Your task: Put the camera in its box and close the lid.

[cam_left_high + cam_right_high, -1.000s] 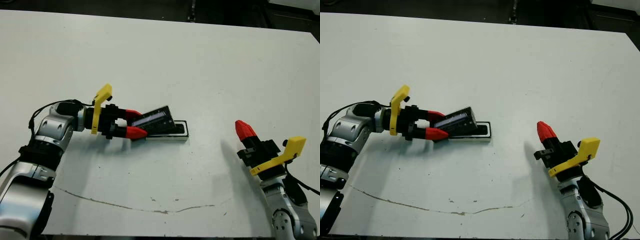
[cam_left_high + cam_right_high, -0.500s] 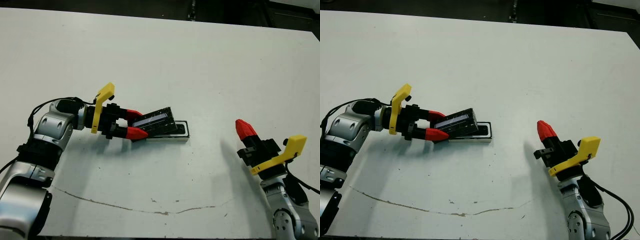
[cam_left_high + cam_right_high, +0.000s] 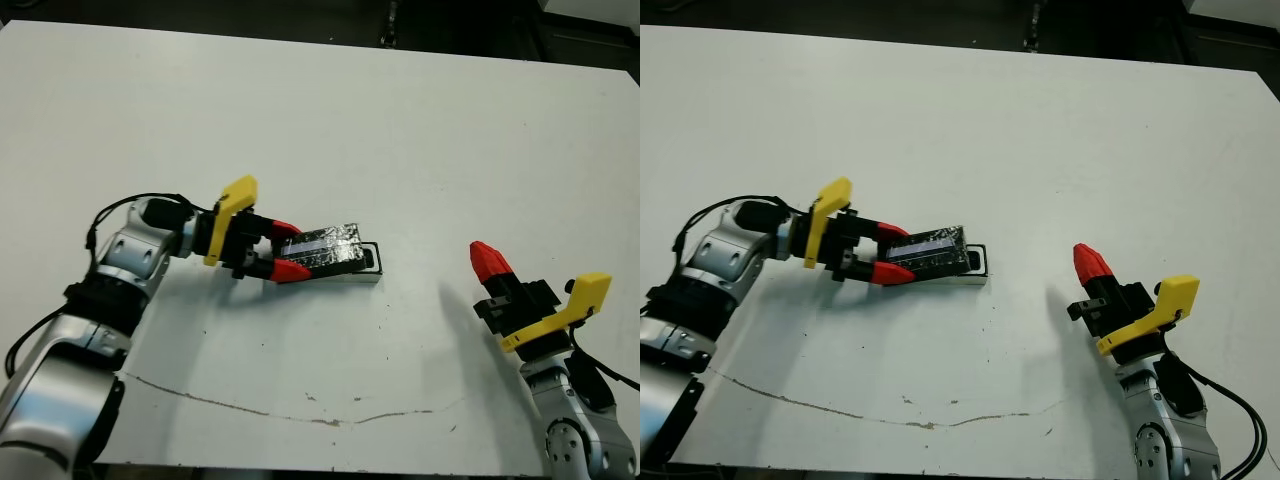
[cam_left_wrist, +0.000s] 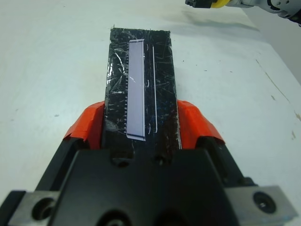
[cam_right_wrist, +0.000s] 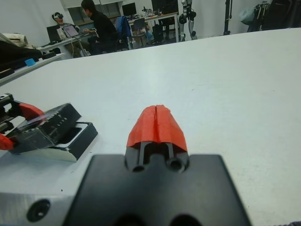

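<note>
the white table (image 3: pixel 420 130) fills nearly the whole head view, with a thin dark scratch line (image 3: pixel 300 415) curving along its lower part. the left gripper (image 3: pixel 288 250) reaches in from the left of the frame toward the centre and grasps the lid (image 3: pixel 325 248) by its long sides, one red-tipped finger (image 4: pixel 192 126) on each edge. the lid, black with silvery speckles and a pale stripe, sits tilted over the box (image 3: pixel 366 270), covering most of it; only the box's end at centre frame, with its dark rim, shows past the lid. the camera cannot be made out. the right gripper (image 3: pixel 489 262) hovers at lower right, well apart from the box, its two red tips pressed together and holding nothing.
</note>
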Action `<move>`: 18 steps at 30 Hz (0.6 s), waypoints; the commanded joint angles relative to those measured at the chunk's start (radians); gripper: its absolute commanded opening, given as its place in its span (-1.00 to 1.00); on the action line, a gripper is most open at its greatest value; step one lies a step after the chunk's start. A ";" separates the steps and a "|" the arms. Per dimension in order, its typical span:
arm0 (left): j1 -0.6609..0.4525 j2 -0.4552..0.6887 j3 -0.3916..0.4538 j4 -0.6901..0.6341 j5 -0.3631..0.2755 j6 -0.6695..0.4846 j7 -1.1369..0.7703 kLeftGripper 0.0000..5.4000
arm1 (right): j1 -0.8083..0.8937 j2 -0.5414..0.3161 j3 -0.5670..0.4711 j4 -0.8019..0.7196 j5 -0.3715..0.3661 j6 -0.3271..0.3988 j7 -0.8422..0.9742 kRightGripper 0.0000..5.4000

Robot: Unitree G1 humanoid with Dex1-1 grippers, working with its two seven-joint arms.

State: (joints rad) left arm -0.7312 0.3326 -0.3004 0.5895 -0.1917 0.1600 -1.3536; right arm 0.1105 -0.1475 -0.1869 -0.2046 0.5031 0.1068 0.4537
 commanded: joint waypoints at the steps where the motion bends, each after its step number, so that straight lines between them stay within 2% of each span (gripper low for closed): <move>1: 0.044 -0.084 -0.080 0.056 0.052 0.004 -0.011 0.16 | 0.014 -0.010 -0.008 0.005 -0.003 -0.003 -0.002 -1.00; 12: 0.016 -0.123 -0.083 0.087 0.049 0.038 -0.011 0.16 | 0.015 -0.007 -0.007 0.008 -0.003 -0.004 -0.006 -1.00; 15: -0.002 -0.146 -0.086 0.108 0.046 0.078 -0.011 0.16 | 0.013 -0.006 -0.007 0.015 -0.001 -0.010 0.001 -1.00; 18: -0.022 -0.184 -0.083 0.164 0.052 0.034 -0.010 0.16 | 0.014 -0.007 -0.006 0.013 -0.009 -0.010 -0.005 -1.00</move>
State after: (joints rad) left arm -0.8005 0.2595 -0.3147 0.7022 -0.1806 0.1784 -1.3648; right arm 0.1145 -0.1474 -0.1869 -0.1990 0.5002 0.1065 0.4495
